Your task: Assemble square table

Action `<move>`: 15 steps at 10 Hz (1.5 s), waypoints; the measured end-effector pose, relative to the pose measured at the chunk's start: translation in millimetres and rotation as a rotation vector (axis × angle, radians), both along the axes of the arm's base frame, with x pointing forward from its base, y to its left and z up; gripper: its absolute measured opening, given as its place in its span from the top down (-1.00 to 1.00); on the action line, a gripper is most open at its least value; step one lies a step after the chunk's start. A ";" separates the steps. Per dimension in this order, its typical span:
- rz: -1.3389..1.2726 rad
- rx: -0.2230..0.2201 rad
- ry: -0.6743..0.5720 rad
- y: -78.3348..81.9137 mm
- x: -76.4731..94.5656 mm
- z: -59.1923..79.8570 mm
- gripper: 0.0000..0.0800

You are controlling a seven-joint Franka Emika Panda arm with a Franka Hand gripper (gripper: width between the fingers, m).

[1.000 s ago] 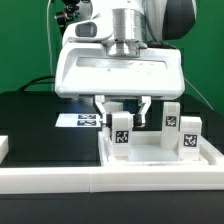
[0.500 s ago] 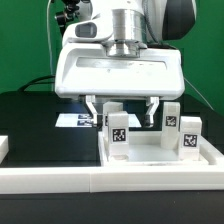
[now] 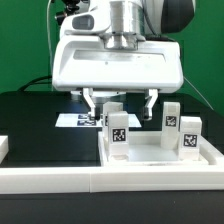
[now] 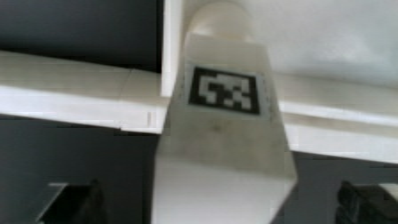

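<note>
- Legs: four tagged leg blocks (image 3: 120, 133) (image 3: 171, 117) (image 3: 190, 135) are standing upright inside the square tabletop (image 3: 160, 154).
- Tabletop is lying on the black bench (image 3: 40, 120), marker board (image 3: 78, 120) at its ten o'clock.
- End effector (image 3: 120, 100) is hovering wide open, gripping nothing, above the nearest leg.

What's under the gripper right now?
A tagged leg stands upright on the tabletop, below the open gripper, not held. Its lower end is hidden in the wrist view.
</note>
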State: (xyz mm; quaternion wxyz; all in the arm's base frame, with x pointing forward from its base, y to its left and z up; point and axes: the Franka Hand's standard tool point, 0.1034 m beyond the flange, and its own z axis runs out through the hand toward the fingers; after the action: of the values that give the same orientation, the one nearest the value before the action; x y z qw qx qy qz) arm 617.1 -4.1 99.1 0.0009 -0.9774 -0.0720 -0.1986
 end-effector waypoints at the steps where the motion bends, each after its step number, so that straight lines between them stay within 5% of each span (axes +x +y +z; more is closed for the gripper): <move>1: -0.001 -0.003 -0.006 -1.3 0.6 -0.8 -0.62; 5: 0.010 0.084 0.252 9.4 -4.7 -7.0 -0.62; 7: 0.034 0.093 0.371 6.7 -2.7 -7.9 -0.62; 14: 0.029 0.069 0.308 -1.9 3.9 -14.3 -0.62; 15: 0.038 0.063 0.297 -3.6 5.5 -13.9 -0.32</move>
State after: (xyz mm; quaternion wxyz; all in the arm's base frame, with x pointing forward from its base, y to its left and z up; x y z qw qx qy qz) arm 622.5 -7.7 85.1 0.0461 -0.9940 -0.0832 -0.0542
